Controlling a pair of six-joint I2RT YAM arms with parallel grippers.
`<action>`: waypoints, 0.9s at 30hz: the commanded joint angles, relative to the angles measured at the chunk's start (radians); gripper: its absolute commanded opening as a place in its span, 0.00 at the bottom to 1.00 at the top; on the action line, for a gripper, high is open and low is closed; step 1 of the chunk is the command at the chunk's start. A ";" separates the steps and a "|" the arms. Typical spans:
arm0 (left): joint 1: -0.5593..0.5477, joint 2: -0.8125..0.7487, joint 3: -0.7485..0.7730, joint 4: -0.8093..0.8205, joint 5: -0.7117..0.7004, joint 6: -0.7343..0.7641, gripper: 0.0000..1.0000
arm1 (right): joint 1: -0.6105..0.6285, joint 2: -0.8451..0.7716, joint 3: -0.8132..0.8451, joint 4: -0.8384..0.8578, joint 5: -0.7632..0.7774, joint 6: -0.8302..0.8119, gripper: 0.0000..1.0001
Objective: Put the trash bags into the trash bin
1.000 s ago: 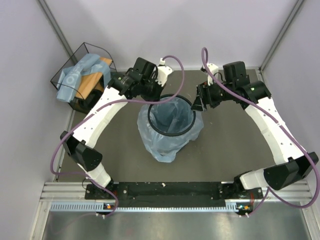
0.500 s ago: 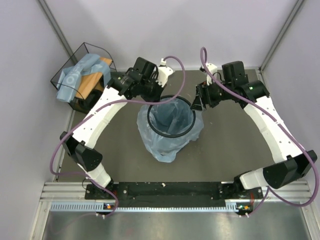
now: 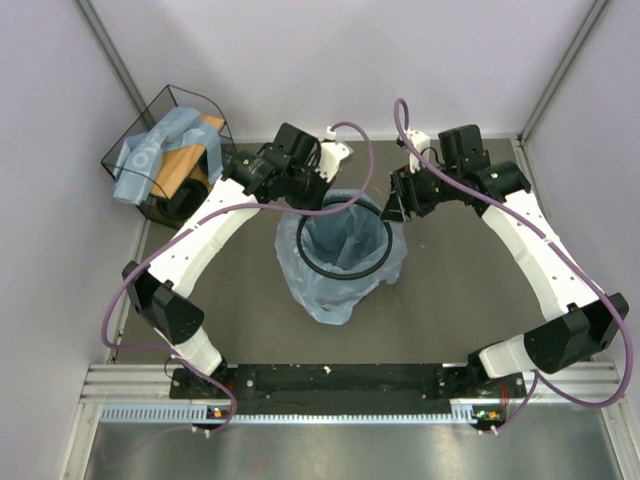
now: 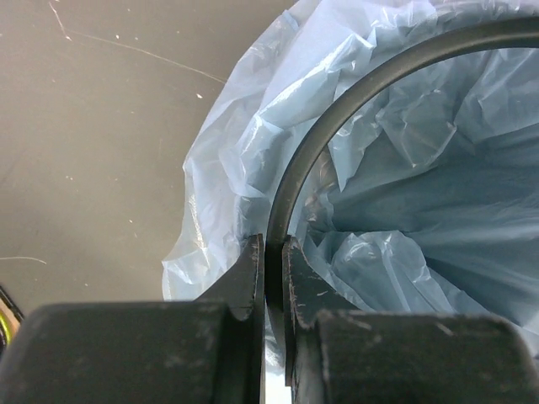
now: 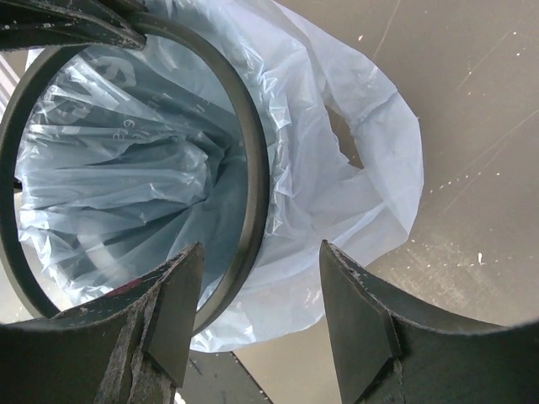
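Observation:
A light-blue trash bag point(image 3: 340, 280) lines the trash bin at mid-table and hangs down over its outside, so the bin's wall is hidden. Only the black ring hoop point(image 3: 305, 250) shows at the top. My left gripper point(image 3: 318, 197) is at the ring's back-left edge. In the left wrist view it point(image 4: 274, 252) is shut on the ring point(image 4: 337, 126), with bag film point(image 4: 227, 185) beside it. My right gripper point(image 3: 392, 212) is open at the far-right side. In its wrist view the jaws point(image 5: 261, 246) straddle the ring point(image 5: 254, 168) and the draped bag point(image 5: 362, 177) without touching them.
A black wire basket point(image 3: 165, 100) with a wooden base stands at the back left, with more light-blue bags point(image 3: 150, 152) bundled in it. Purple cables loop over both arms. Grey walls close in the table on the left, back and right.
The left gripper has barely moved, still holding the ring. The right gripper's jaws have narrowed slightly.

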 commanded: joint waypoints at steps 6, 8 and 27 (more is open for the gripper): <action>0.002 -0.025 0.139 0.009 -0.056 0.010 0.00 | 0.011 -0.013 0.022 0.036 -0.027 -0.008 0.61; 0.005 -0.013 0.153 0.000 -0.048 0.016 0.00 | 0.011 -0.009 0.028 0.036 -0.028 -0.006 0.61; 0.016 -0.025 -0.020 0.075 -0.064 0.019 0.08 | 0.011 0.011 0.002 0.047 -0.030 -0.020 0.60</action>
